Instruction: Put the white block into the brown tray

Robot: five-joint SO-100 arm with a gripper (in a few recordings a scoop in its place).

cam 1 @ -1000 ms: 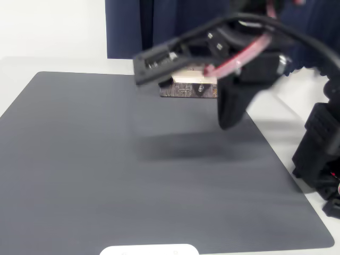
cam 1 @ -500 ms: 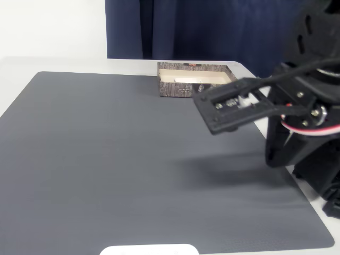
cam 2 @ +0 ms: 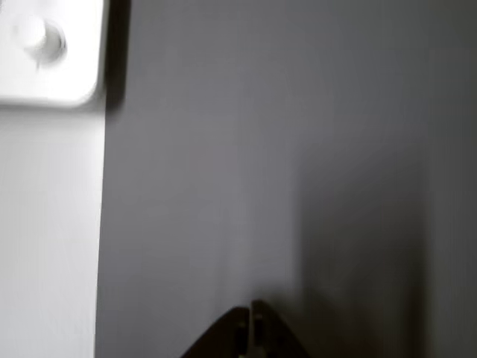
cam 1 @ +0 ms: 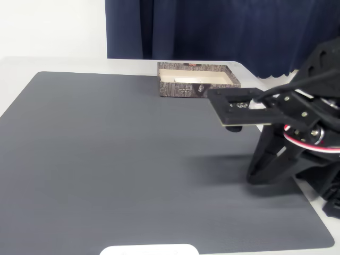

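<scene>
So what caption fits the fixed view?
Black arm folded low on the grey mat, brown tray behind.

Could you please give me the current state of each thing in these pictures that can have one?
brown tray: upright at the far edge of the mat, open on top; something pale lies inside, too small to identify.
gripper: jaws shut, nothing between them, above bare mat.
grey mat: lying flat on the table.
</scene>
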